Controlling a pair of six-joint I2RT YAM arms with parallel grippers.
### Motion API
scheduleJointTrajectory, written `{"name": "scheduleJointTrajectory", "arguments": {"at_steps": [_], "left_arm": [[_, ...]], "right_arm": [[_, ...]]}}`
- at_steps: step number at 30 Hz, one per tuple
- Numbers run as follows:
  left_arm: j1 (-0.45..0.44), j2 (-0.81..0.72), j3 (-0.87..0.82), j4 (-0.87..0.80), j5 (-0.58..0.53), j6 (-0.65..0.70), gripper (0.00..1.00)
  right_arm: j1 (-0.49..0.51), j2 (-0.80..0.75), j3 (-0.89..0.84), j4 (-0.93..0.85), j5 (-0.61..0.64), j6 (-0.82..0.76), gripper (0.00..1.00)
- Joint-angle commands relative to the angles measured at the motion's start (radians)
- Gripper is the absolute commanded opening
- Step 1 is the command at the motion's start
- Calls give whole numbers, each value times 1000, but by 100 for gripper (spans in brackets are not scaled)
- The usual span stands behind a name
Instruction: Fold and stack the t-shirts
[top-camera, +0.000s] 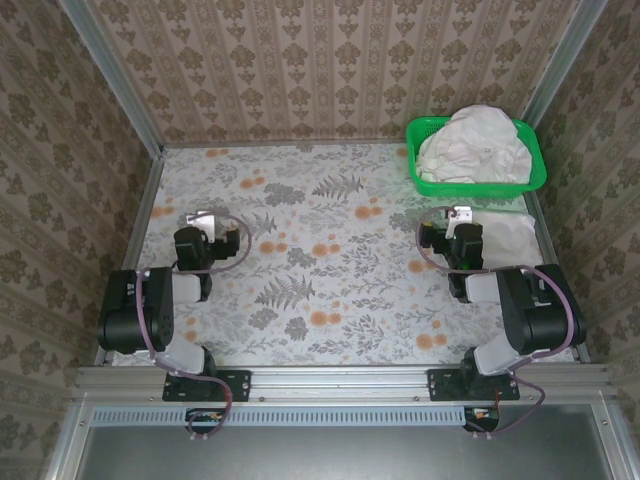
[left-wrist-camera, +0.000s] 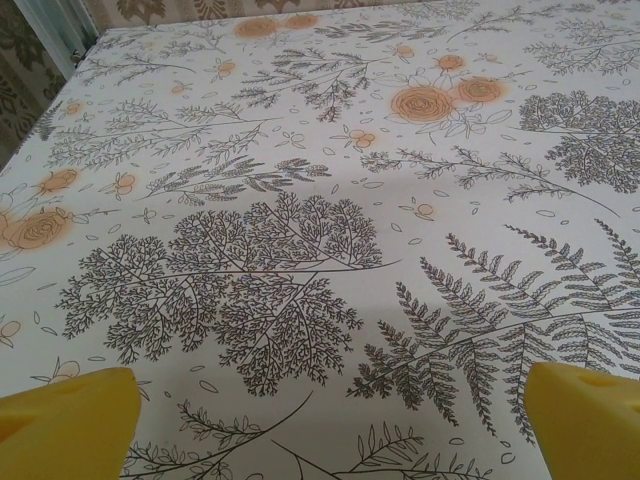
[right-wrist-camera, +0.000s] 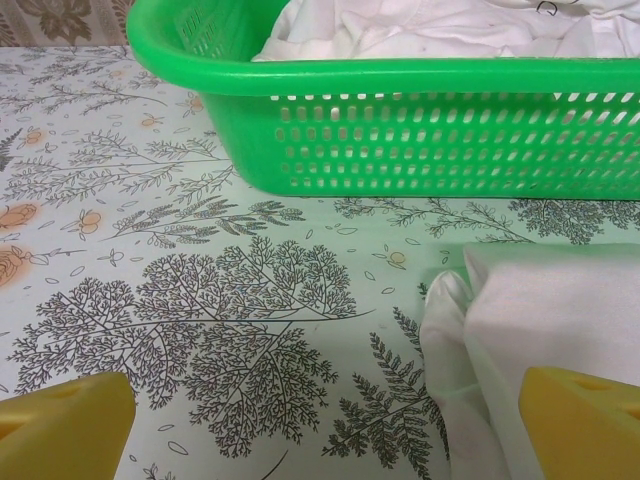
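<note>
Your right gripper (right-wrist-camera: 320, 392) hangs low over the counter (right-wrist-camera: 200, 250), its yellow fingers (right-wrist-camera: 60, 430) spread wide with nothing between them. Just beside its right finger a folded white cotton t-shirt (right-wrist-camera: 560, 310) lies flat on the counter. Whether the finger touches the cloth you cannot tell.

Beyond the shirt, near but apart, stands a green slotted plastic basket (right-wrist-camera: 400, 140). It holds a crumpled heap of white t-shirts (right-wrist-camera: 420, 30) that rises above the rim. In the wrist view the basket's right end and the top of the heap are cut off. A small dark mark on the cloth at the upper edge is too small to read. From above, the right arm (top-camera: 530, 310) covers the folded shirt's left edge.

Your left gripper (left-wrist-camera: 325, 390) is likewise spread and empty, over open counter well away to the left.

The counter wears a pale print of grey ferns and orange roses. Beige damask wallpaper (top-camera: 330, 70) closes it in on three sides, framed by aluminium rails (top-camera: 340, 383).
</note>
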Motion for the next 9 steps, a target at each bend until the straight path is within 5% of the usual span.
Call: {"name": "scheduleJointTrajectory", "arguments": {"at_steps": [1,9], "left_arm": [[-6,-8,20,18,-9,15,100],[0,-8,18,24,2,11,100]], "right_arm": [[-3,2,18,23,-21,11,100],[-3,0,16,29,-22,10,100]]}}
